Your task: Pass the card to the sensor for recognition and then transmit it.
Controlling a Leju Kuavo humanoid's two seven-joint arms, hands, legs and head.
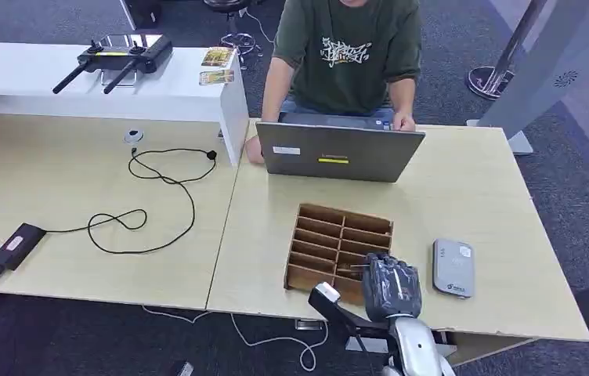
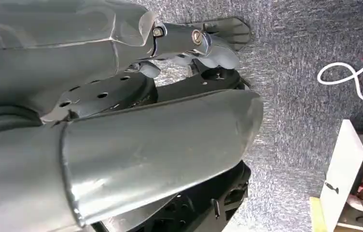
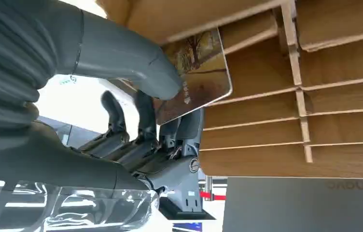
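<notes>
1. The right hand [image 1: 391, 287] was at the near right corner of the rack [image 1: 339, 249], its thumb [image 3: 121, 58] pressed on the face of the card [image 3: 196, 72] and darker fingers [image 3: 143, 116] behind it, so the card was pinched.
2. In the right wrist view the card, printed with an autumn tree picture, stood with one end inside a slot of the rack and the other end in the hand's grasp; which slot could not be told.
3. The left hand [image 2: 194, 46] hung over grey carpet [image 2: 305, 87], its fingers open; it held nothing.
4. The rack was a wooden box of two columns of slanted slots, lying on the surface [image 1: 464, 196] in front of the robot; apart from the one card, the slots that showed looked bare.
5. The sensor [image 1: 453, 267], a flat grey pad, lay just to the right of the hand, apart from the rack.
6. Beyond the rack stood an open laptop [image 1: 338, 149], its lid back toward the robot, with a person [image 1: 346, 55] in a dark green shirt seated behind it.
7. On the left part of the surface lay a black cable [image 1: 150, 204] in loops and a power brick [image 1: 16, 245].
8. A white shelf [image 1: 80, 74] further back carried a controller with two antennas [image 1: 115, 59] and two more cards [image 1: 217, 66].
</notes>
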